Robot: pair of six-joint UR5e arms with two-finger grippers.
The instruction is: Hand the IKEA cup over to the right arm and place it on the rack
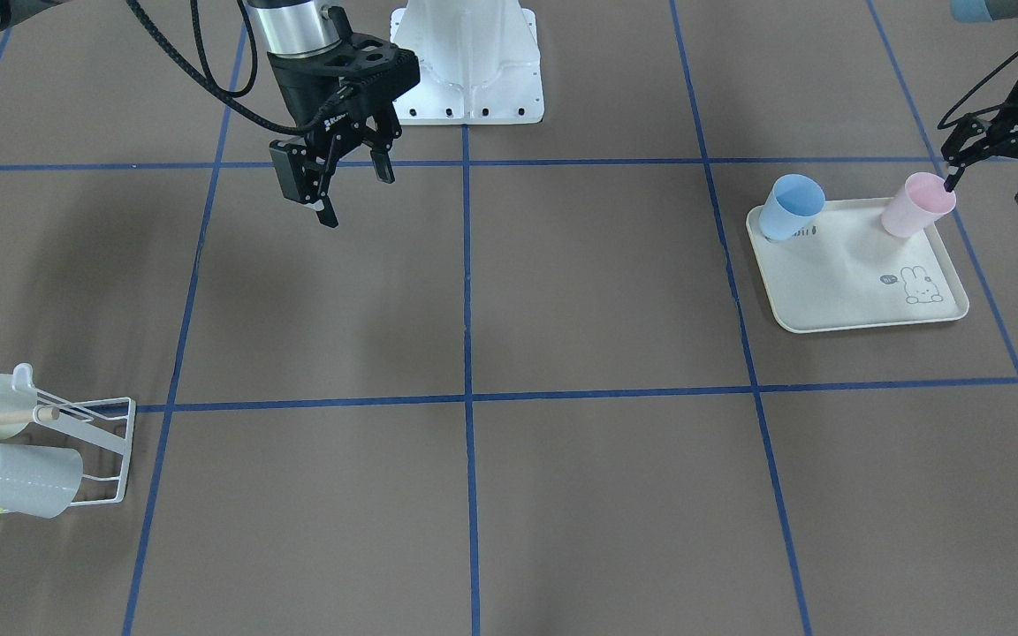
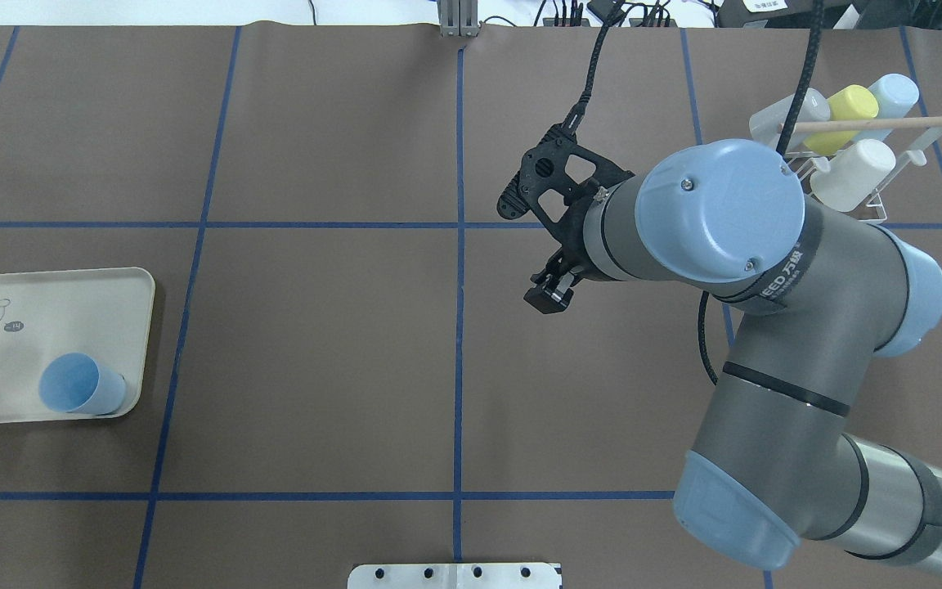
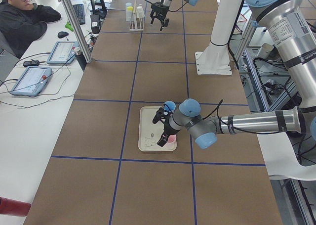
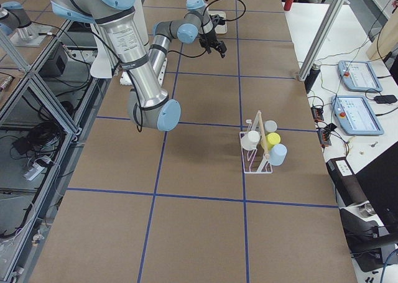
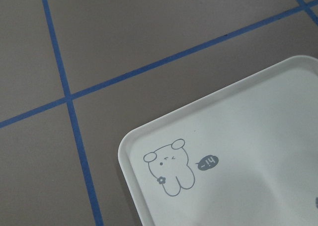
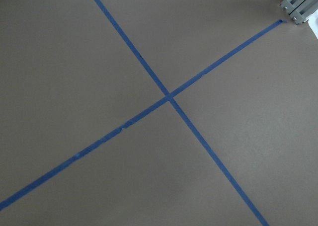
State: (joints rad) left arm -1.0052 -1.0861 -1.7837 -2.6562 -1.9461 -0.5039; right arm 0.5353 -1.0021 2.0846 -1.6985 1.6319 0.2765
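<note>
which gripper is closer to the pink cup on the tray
Left. The left gripper is open at the rim of the pink cup; the right gripper hangs over the table far away.

The brown tabletop (image 2: 316, 343) is marked into squares by blue tape (image 1: 467, 353). A cream rabbit-print tray (image 2: 70, 327) lies flat on it at the robot's left. The white wire rack (image 1: 98, 450) stands far right, and the robot's white base plate (image 1: 469, 62) sits at the near middle edge.
</note>
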